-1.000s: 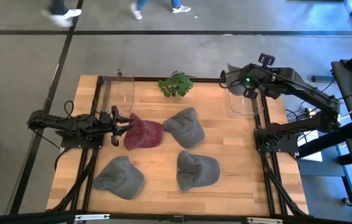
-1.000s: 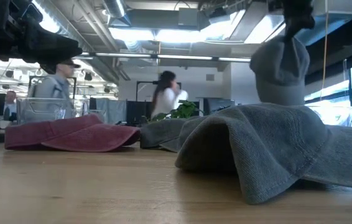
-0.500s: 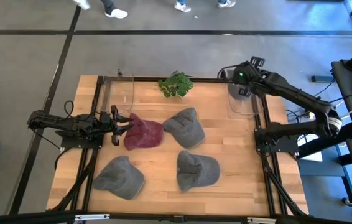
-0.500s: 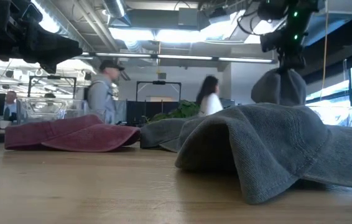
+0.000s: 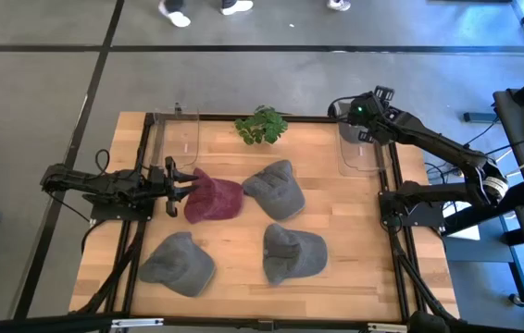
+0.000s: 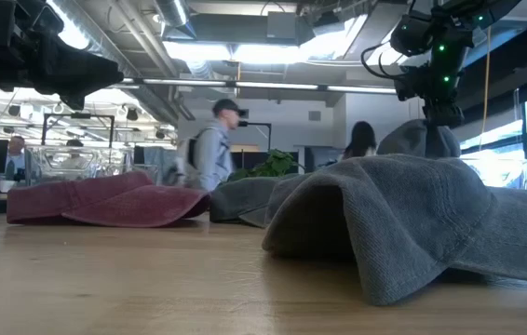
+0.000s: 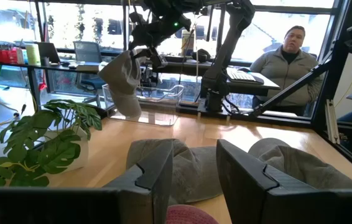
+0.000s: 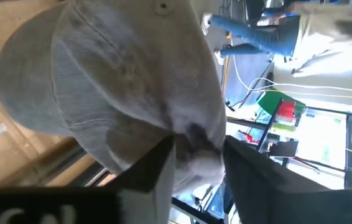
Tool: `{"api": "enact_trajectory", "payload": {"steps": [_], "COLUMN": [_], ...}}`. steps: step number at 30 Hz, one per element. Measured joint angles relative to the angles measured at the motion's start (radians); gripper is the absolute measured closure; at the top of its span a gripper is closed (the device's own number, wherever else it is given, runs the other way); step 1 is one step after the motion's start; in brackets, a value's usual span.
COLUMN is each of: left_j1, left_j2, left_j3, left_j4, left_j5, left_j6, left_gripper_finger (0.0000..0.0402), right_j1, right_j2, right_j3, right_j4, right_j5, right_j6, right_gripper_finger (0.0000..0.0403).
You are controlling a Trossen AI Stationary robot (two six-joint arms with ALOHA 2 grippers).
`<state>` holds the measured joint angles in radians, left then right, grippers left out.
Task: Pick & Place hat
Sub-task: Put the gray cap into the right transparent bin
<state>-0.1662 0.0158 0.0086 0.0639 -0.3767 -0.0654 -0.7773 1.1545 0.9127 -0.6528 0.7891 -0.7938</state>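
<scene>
My right gripper [image 8: 194,163] is opening on a light grey hat [image 8: 114,74], which it holds above the clear bin [image 5: 359,153] at the table's far right corner. The left wrist view shows that hat [image 7: 123,78] hanging in the air, and the low view shows it [image 6: 420,140] behind a nearer hat. My left gripper [image 7: 191,180] is open, well above the table at the left edge of a maroon hat [image 5: 214,197]. Three darker grey hats [image 5: 274,190] [image 5: 292,252] [image 5: 179,264] lie flat on the wood. My right gripper has a bunched fold of the grey hat's crown cloth [image 8: 191,134] between its two fingers, coming from above. The hat is lifted clear and hangs slack below the fingers, with its top button [image 8: 162,6] turned away from them.
A potted plant [image 5: 261,125] stands at the far edge in the middle. A second clear bin [image 5: 180,139] sits at the far left corner. Bare wood lies between the hats. A seated person [image 7: 288,59] and walkers show beyond the table.
My right gripper has moved down and a little toward the table's left, over the right clear bin, opening on the grey hat. The hat has sunk with it and hangs lower than a second ago.
</scene>
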Motion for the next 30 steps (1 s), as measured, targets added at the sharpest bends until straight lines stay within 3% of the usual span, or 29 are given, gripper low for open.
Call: {"api": "enact_trajectory", "payload": {"steps": [8, 13, 16, 20, 24, 27, 30], "left_j1": [0.0, 0.0, 0.0, 0.0, 0.0, 0.0, 0.0], "left_j2": [0.0, 0.0, 0.0, 0.0, 0.0, 0.0, 0.0], "left_j3": [0.0, 0.0, 0.0, 0.0, 0.0, 0.0, 0.0], "left_j4": [0.0, 0.001, 0.03, 0.124, 0.195, 0.225, 0.237], "left_j5": [0.0, 0.003, 0.003, 0.003, 0.003, 0.004, 0.004], "left_j6": [0.0, -0.033, -0.104, -0.189, -0.226, -0.228, -0.248], "left_gripper_finger": [0.0283, 0.0281, 0.0282, 0.0283, 0.0281, 0.0283, 0.0283], "right_j1": [0.0, 0.007, 0.046, 0.109, 0.145, 0.174, 0.209], "right_j2": [-0.001, -0.002, -0.003, -0.003, -0.003, -0.003, -0.001], "right_j3": [0.049, 0.124, 0.194, 0.298, 0.364, 0.369, 0.361], "right_j4": [0.009, -0.018, -0.079, -0.167, -0.167, -0.127, -0.079], "right_j5": [0.027, 0.039, -0.04, -0.334, -0.786, -1.102, -1.305], "right_j6": [-0.023, 0.061, 0.142, 0.288, 0.448, 0.468, 0.453], "right_gripper_finger": [0.0176, 0.0159, 0.0161, 0.0167, 0.017, 0.017, 0.017]}}
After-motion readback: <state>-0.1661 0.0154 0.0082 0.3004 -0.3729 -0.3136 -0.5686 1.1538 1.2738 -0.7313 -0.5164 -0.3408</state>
